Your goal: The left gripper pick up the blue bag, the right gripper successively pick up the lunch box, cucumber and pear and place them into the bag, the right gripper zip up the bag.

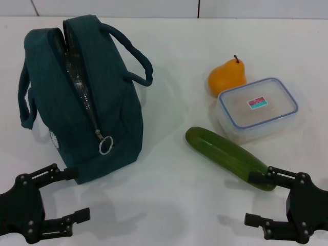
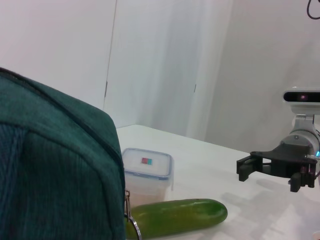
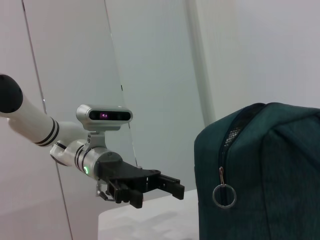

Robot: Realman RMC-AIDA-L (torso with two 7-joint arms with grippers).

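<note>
Nearest the robot, the left gripper (image 1: pixel 64 195) hovers low over the white counter (image 1: pixel 164 200) with its fingers spread wide and nothing between them, just short of the near end of the blue bag (image 1: pixel 82 97); it looks set there so it can reach the bag first, as the task asks. On the other side the right gripper (image 1: pixel 261 199) is likewise wide open and empty, its upper finger close to the near tip of the cucumber (image 1: pixel 228 158), though whether they touch cannot be told. The cucumber lies slantwise on the counter between bag and lunch box (image 1: pixel 258 108), well within the right arm's reach. The bag stands upright beyond the left gripper, its top zip parted along most of its length so the silver lining shows, the ring zipper pull (image 1: pixel 105 145) hanging down the near end; an open mouth is what the loading needs. One loop handle (image 1: pixel 134 56) falls toward the middle of the counter. The lunch box sits lid-on just beyond the cucumber, and farthest back the pear (image 1: pixel 227 77) rests right against its far corner. Nothing has yet gone into the bag, as far as can be judged.
</note>
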